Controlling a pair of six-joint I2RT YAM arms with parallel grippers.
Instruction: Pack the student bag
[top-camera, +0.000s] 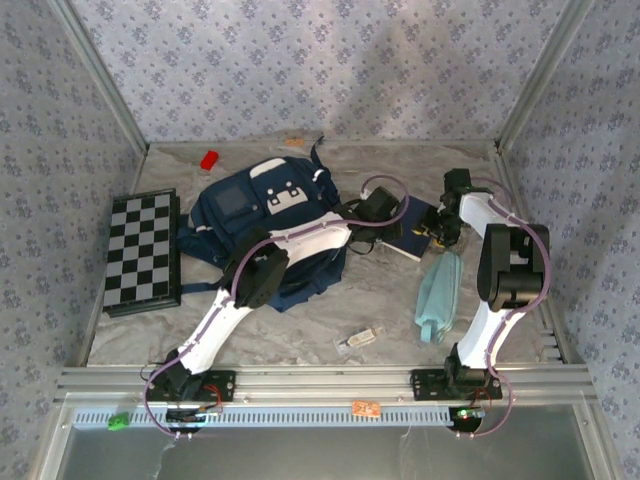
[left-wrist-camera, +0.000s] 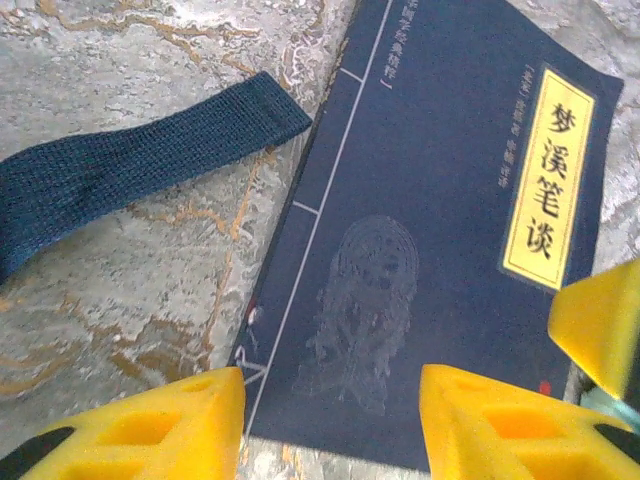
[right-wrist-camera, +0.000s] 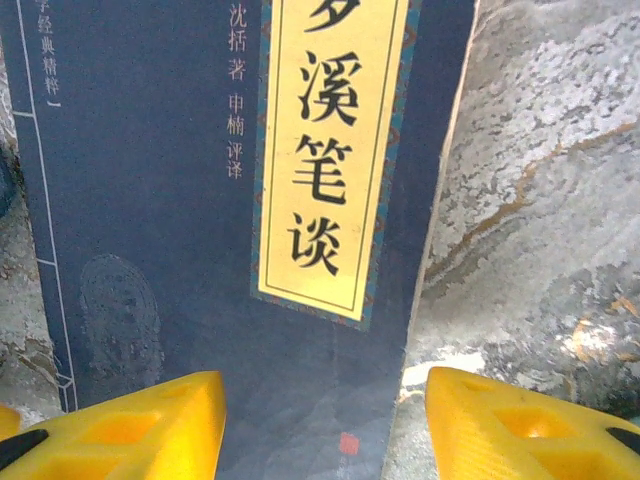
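The student bag (top-camera: 262, 222), a navy backpack with white patches, lies left of centre, and one of its dark straps (left-wrist-camera: 140, 165) reaches the table beside the book. A dark blue book (top-camera: 408, 243) with a yellow title label (left-wrist-camera: 548, 185) lies flat on the marble table right of the bag. My left gripper (top-camera: 392, 224) hangs open just above the book's (left-wrist-camera: 420, 220) near end, yellow fingers (left-wrist-camera: 165, 430) apart. My right gripper (top-camera: 438, 232) is open over the right side of the book's (right-wrist-camera: 180, 200) same end, one finger (right-wrist-camera: 530, 425) past its edge. Its other finger (left-wrist-camera: 600, 320) shows in the left wrist view.
A black-and-white checkerboard (top-camera: 142, 252) lies at the left edge of the table. A teal fabric pouch (top-camera: 438, 295) lies right of centre, beside the right arm. A small clear item (top-camera: 360, 339) sits near the front, a red block (top-camera: 209, 159) at the back.
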